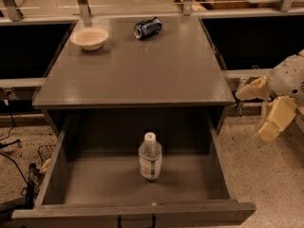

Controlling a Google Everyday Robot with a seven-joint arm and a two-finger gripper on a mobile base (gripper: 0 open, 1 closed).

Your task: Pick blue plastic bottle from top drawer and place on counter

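Bottle: the blue plastic bottle stands up in the open top drawer.
Gripper: the gripper is out to the right, fingers spread, holding nothing.
Left to do: grab it, put it on the counter.

The counter is a flat grey-brown top, and two things lie on it, both near the far edge. A pale bowl sits upright at the far left. A dark blue can lies on its side just right of the bowl, well apart from it. Below the near edge the top drawer is pulled out, and on its floor stands one thing – the bottle, upright, near the middle. The cabinet stands on a speckled floor. The gripper hangs off to the right of the counter, above that floor, touching nothing – its fingers spread apart.
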